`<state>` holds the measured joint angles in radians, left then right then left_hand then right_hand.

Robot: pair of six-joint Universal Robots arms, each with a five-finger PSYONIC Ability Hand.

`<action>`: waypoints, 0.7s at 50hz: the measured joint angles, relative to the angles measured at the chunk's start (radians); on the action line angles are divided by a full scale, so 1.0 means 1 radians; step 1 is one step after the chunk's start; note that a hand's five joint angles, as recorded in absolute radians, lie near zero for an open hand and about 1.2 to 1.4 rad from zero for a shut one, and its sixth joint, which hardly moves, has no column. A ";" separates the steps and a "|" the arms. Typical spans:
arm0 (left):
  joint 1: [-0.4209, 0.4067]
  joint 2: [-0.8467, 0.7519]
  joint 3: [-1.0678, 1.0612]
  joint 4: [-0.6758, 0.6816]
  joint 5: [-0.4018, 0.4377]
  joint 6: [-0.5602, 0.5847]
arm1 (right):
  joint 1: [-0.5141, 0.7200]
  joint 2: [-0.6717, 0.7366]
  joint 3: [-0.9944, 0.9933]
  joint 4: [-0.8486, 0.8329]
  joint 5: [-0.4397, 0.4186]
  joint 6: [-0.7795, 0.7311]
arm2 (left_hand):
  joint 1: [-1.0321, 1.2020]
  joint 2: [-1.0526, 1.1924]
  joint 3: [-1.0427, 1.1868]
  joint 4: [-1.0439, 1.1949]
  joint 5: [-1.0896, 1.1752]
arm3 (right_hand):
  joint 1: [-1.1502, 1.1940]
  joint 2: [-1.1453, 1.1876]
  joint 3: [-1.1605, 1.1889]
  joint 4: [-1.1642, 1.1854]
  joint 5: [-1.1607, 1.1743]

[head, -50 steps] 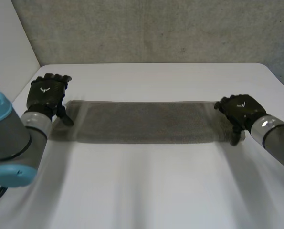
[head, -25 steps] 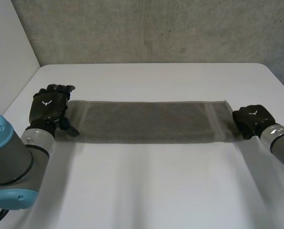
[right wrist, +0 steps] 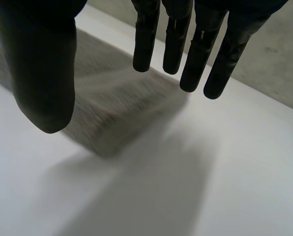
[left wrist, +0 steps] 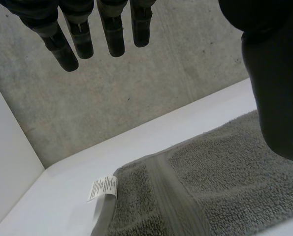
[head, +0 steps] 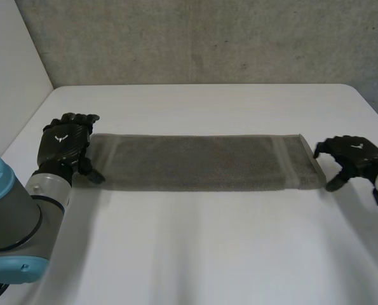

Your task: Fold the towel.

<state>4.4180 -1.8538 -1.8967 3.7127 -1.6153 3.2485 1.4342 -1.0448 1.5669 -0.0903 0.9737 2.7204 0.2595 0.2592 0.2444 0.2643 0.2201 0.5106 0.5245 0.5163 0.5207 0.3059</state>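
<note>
A grey towel lies flat on the white table as a long folded strip running from left to right. My left hand sits at the strip's left end, open. In the left wrist view its fingers are straight above the towel's end, with the thumb spread apart; a white label sticks out at that corner. My right hand hovers just beyond the strip's right end, open and clear of the cloth. The right wrist view has its fingers straight over the towel's end.
A concrete wall rises behind the table's far edge. A white panel stands along the left side. Bare tabletop stretches in front of the towel toward me.
My right hand has left the towel's right end and moved off to the right, opening. That end now lies free. My left hand has shifted slightly toward me.
</note>
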 measured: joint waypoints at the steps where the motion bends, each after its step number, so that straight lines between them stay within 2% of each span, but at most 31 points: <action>1: 0.000 0.000 -0.002 0.000 0.000 0.000 | 0.015 0.002 0.004 -0.019 -0.005 0.021 | 0.000 0.000 0.000 0.000 0.000 | 0.000 0.000 0.000 0.000 0.000; 10: 0.000 -0.001 -0.012 0.001 0.001 -0.001 | 0.077 0.065 -0.003 -0.117 0.001 0.063 | 0.000 0.000 0.000 0.000 -0.001 | 0.013 0.003 0.005 0.004 0.042; 19: 0.000 -0.002 -0.013 0.001 0.001 0.000 | 0.090 0.147 -0.045 -0.123 0.047 0.046 | -0.001 0.000 0.000 0.000 -0.001 | 0.163 0.128 0.155 0.149 0.199; 22: 0.000 -0.002 -0.013 0.001 0.001 0.000 | 0.094 0.160 -0.056 -0.122 0.065 0.037 | -0.001 0.000 0.000 0.000 -0.001 | 0.248 0.222 0.244 0.241 0.287; 26: 0.000 -0.002 -0.013 0.001 0.001 -0.001 | 0.092 0.167 -0.064 -0.123 0.081 0.028 | -0.001 0.000 0.000 0.000 -0.001 | 0.693 0.687 0.654 0.670 0.706; 28: -0.001 -0.002 -0.013 0.001 0.001 -0.001 | 0.089 0.166 -0.066 -0.123 0.085 0.026 | -0.001 0.000 0.000 0.000 -0.001 | 0.805 0.797 0.776 0.802 0.837; 35: -0.002 -0.001 -0.015 0.001 0.000 -0.001 | 0.077 0.139 -0.065 -0.119 0.102 0.023 | -0.001 0.000 0.000 0.000 -0.001 | 0.815 0.800 0.784 0.821 0.849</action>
<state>4.4160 -1.8553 -1.9117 3.7137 -1.6149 3.2479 1.5114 -0.9063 1.5016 -0.2095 1.0755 2.7437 0.2581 0.2590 0.2442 0.2643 0.2188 1.3255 1.3248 1.2999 1.3416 1.1551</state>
